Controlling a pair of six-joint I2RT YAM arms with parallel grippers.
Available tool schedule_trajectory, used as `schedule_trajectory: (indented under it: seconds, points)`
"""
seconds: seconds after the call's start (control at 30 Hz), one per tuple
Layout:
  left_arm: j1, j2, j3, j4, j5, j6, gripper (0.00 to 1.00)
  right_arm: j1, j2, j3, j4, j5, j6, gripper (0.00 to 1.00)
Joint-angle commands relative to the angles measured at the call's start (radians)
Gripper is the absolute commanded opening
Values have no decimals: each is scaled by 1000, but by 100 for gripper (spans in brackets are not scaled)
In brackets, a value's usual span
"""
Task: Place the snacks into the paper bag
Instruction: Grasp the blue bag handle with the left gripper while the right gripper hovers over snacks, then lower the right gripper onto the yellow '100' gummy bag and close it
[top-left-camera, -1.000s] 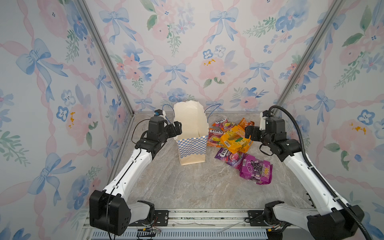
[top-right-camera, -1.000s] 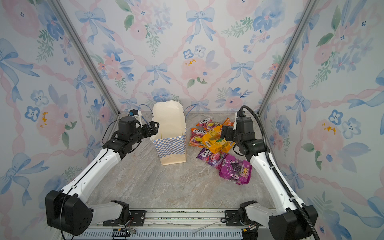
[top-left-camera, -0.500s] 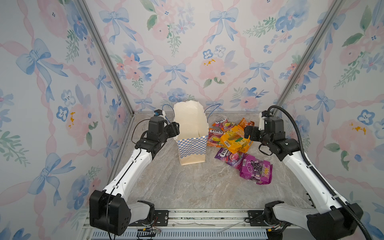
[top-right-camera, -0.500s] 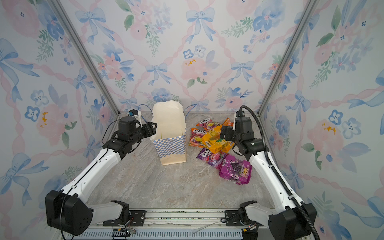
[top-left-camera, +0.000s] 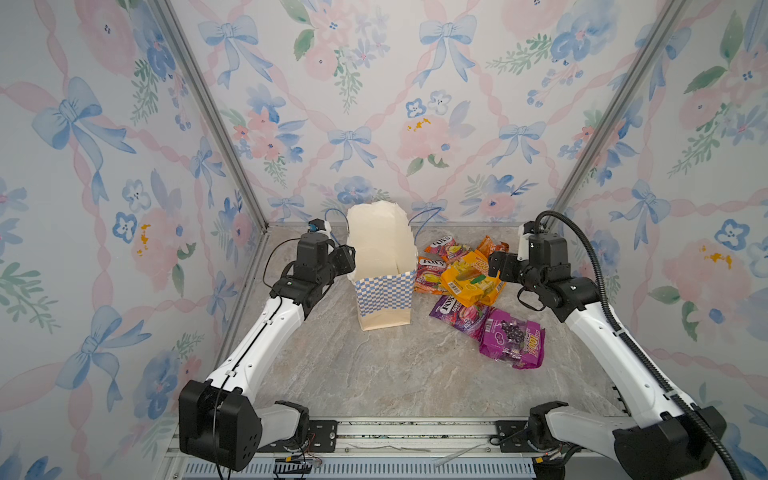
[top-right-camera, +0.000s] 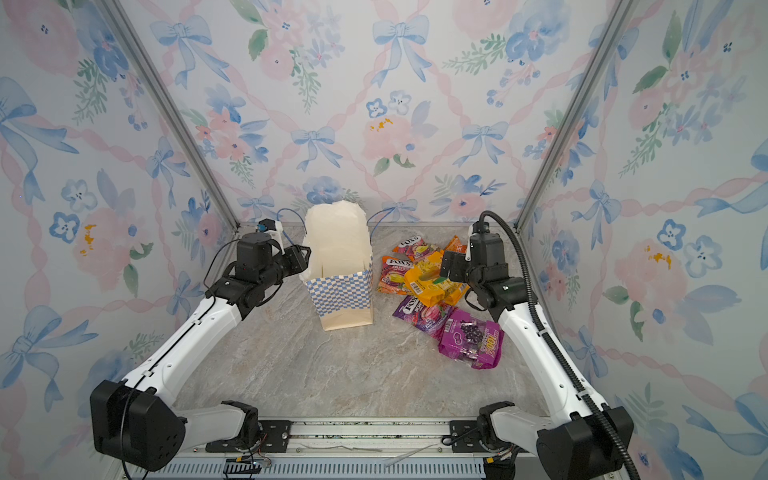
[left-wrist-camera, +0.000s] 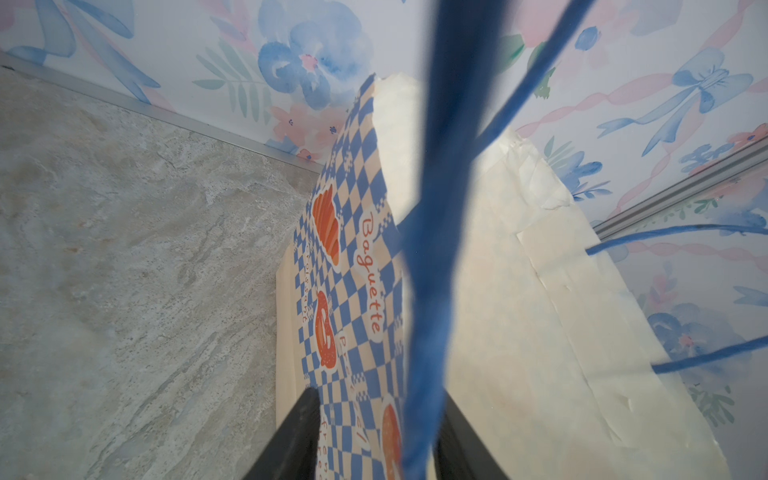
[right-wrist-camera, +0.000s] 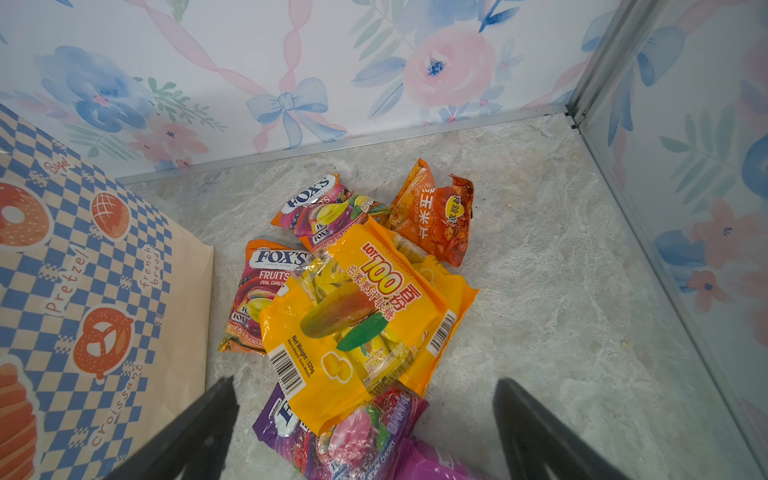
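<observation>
Two robot arms flank an upright paper bag (top-left-camera: 382, 291), with the snacks (top-left-camera: 469, 282) heaped just beside it on the table (top-left-camera: 374, 374).
The left gripper (left-wrist-camera: 378, 395) has a jaw on either side of the bag's side wall and blue cord (left-wrist-camera: 428, 249); I cannot tell whether it pinches them. The right gripper (right-wrist-camera: 365, 382) hangs spread wide over the top yellow pack (right-wrist-camera: 357, 307). No packet shows inside the bag, though its floor is hidden. Likely risks: a tug on the thin wall could tip the light bag or fold its mouth shut, and the glossy, overlapping packs may slip or drag neighbours.
</observation>
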Motion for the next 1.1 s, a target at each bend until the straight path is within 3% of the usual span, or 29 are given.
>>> schedule_trajectory:
  seconds: [0.0, 0.23, 0.5, 1.07]
  points:
    - [-7, 7, 10, 7, 21, 8, 40, 11, 0, 26, -12, 10, 13, 97]
    - [-8, 9, -1, 28, 37, 3, 26, 11, 7, 26, -20, 6, 21, 97]
    - [-7, 6, -17, 47, 36, -8, 17, 11, 38, 35, -27, 0, 24, 97]
    - [-7, -1, -48, 94, 68, -4, 23, -3, 209, 90, -136, 10, 104, 97]
